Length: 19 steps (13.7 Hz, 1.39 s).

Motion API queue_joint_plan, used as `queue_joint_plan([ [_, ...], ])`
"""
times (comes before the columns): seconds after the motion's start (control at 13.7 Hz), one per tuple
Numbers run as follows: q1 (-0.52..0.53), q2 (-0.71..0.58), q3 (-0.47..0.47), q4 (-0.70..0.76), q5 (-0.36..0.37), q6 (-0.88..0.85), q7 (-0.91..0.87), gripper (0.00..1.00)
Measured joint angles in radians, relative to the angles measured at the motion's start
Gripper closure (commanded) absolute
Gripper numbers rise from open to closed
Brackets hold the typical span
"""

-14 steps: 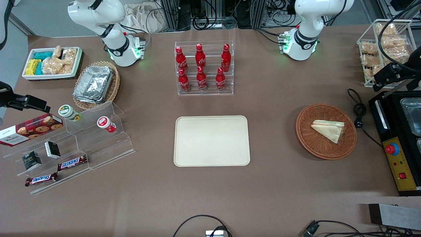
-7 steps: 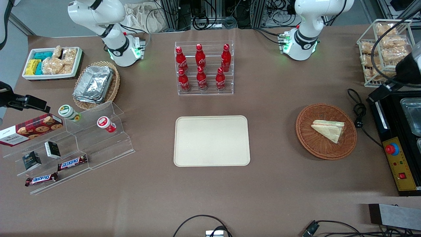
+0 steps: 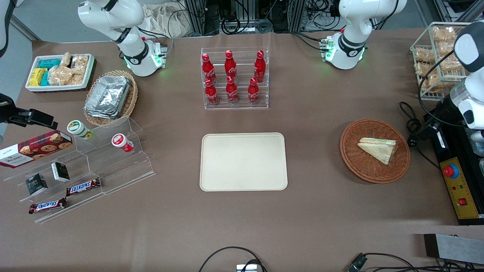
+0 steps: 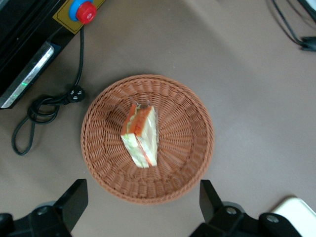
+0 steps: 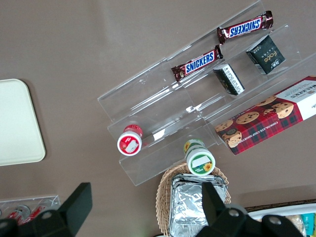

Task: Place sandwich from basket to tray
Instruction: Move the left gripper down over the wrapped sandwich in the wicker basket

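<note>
The sandwich (image 3: 378, 149) (image 4: 140, 136), a wrapped triangular wedge with orange-red and green filling, lies in the round reddish-brown basket (image 3: 363, 168) (image 4: 182, 148). My left gripper (image 3: 429, 129) (image 4: 142, 203) hangs above the table beside the basket, toward the working arm's end. Its black fingers (image 4: 74, 197) stand wide apart and open, with nothing between them. In the wrist view the basket and sandwich lie well below the gripper. The cream tray (image 3: 244, 161) (image 4: 297, 213) (image 5: 17, 123) sits mid-table and is bare.
A black machine with a red button (image 3: 450, 170) (image 4: 85, 11) and its coiled cable (image 3: 413, 124) (image 4: 47, 106) lie beside the basket. A wire rack of bagged snacks (image 3: 435, 64) stands farther back. A bottle rack (image 3: 234, 77) stands farther back than the tray.
The left arm has swung from over the snack rack toward the front camera and toward the basket. Sandwich, basket and tray have not moved.
</note>
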Motion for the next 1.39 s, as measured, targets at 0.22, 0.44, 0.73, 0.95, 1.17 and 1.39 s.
queue_joint_plan([
  [0.22, 0.001, -0.006, 0.027, -0.135, -0.008, 0.161, 0.000, 0.00],
  [0.44, 0.001, -0.006, 0.030, -0.225, -0.013, 0.283, 0.000, 0.00],
  [0.73, 0.003, 0.006, 0.035, -0.338, -0.058, 0.435, 0.002, 0.00],
  [0.95, 0.022, 0.045, 0.053, -0.387, -0.090, 0.522, 0.018, 0.00],
  [1.17, 0.042, 0.103, 0.057, -0.399, -0.129, 0.592, 0.056, 0.00],
  [1.39, 0.041, 0.162, 0.055, -0.399, -0.174, 0.653, 0.062, 0.00],
])
